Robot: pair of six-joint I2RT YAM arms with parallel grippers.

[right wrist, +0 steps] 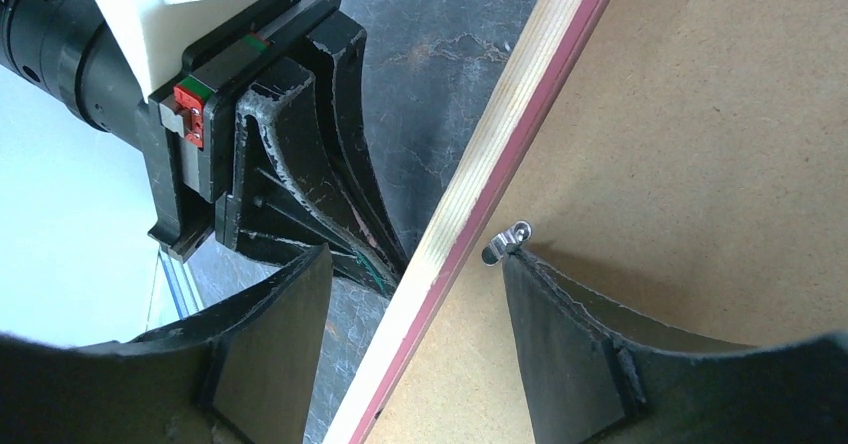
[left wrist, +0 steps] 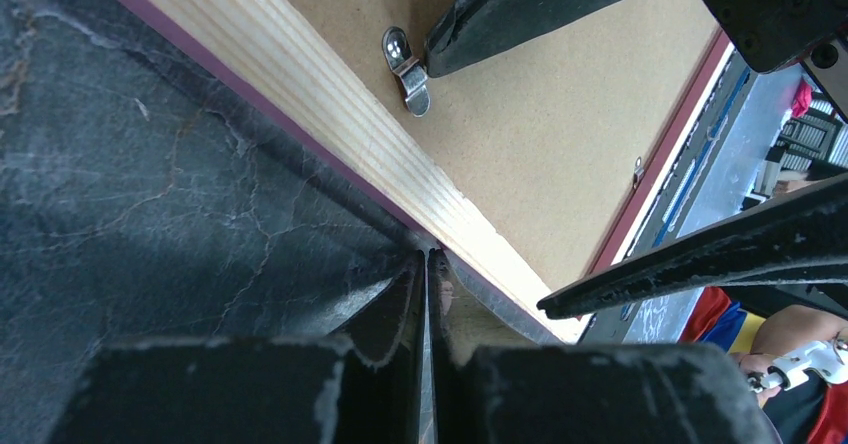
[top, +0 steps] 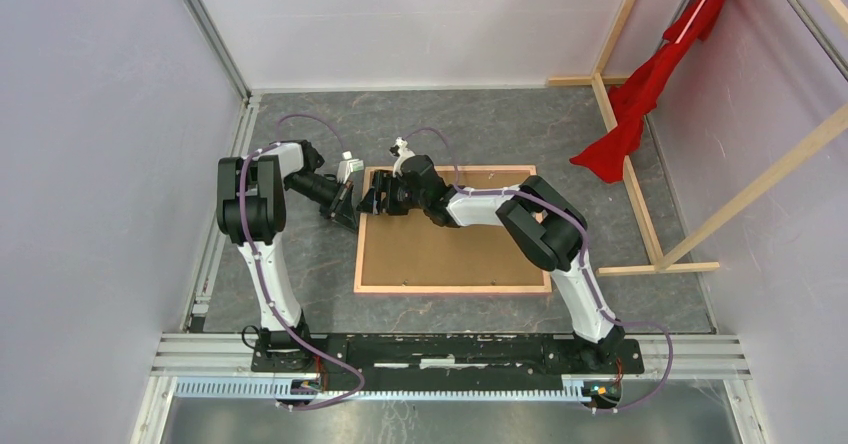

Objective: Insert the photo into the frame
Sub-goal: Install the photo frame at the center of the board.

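The frame (top: pixel 452 288) lies face down on the grey table, its pale wood back up and a pink edge showing. The photo's brown hardboard back (top: pixel 450 249) fills it; the print side is hidden. My left gripper (top: pixel 350 204) is shut and empty, its tips (left wrist: pixel 427 256) against the outer side of the frame's left rail (left wrist: pixel 330 114). My right gripper (top: pixel 372 202) is open and straddles that rail (right wrist: pixel 500 144). One fingertip (right wrist: pixel 515 269) touches a small metal clip (right wrist: pixel 507 241) on the hardboard (right wrist: pixel 700 114), and the other hangs outside the frame.
A red cloth (top: pixel 650 84) hangs on bare wooden beams (top: pixel 640 204) at the right. Pale walls close in the left and back. A metal rail (top: pixel 450 349) carries the arm bases at the near edge. A second clip (left wrist: pixel 637 171) sits on the far rail.
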